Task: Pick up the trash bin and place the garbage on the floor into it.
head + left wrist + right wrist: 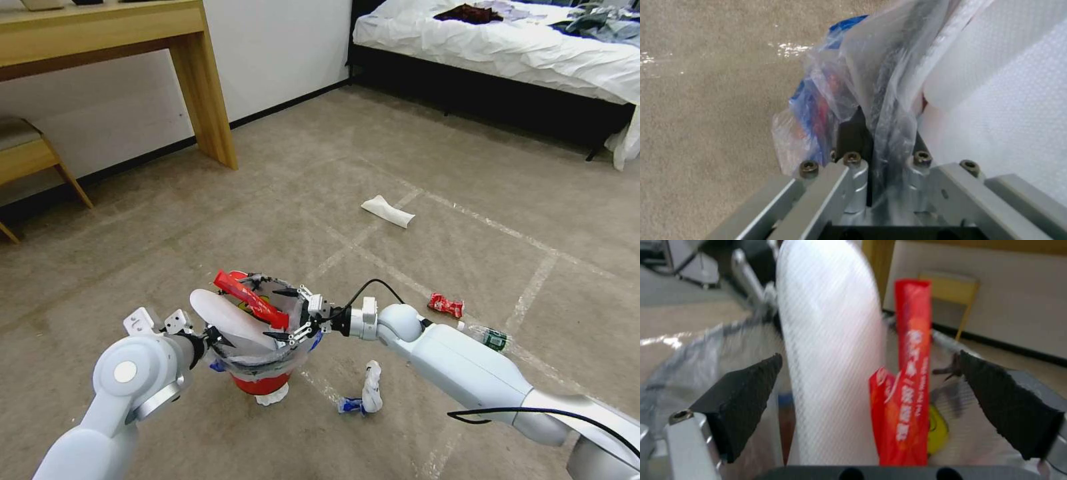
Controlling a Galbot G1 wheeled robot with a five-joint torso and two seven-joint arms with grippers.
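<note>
The red trash bin (261, 383), lined with a clear bag (889, 83), stands low in the head view. My left gripper (215, 337) is shut on its rim and liner (869, 140). A white slipper (227, 319) (831, 340) and a red wrapper (252, 305) (912, 373) stick out of the bin. My right gripper (295, 313) (876, 400) hangs open at the bin's mouth, with the wrapper and slipper between its spread fingers. On the floor (167, 227) lie more garbage: a white slipper (387, 211), a red wrapper (445, 305), a small bottle (491, 338) and crumpled paper (369, 392).
A wooden desk leg (212, 100) and a stool (30, 155) stand at the back left by the wall. A bed (507, 53) with clothes on it fills the back right. Shiny tape lines (533, 287) cross the carpet.
</note>
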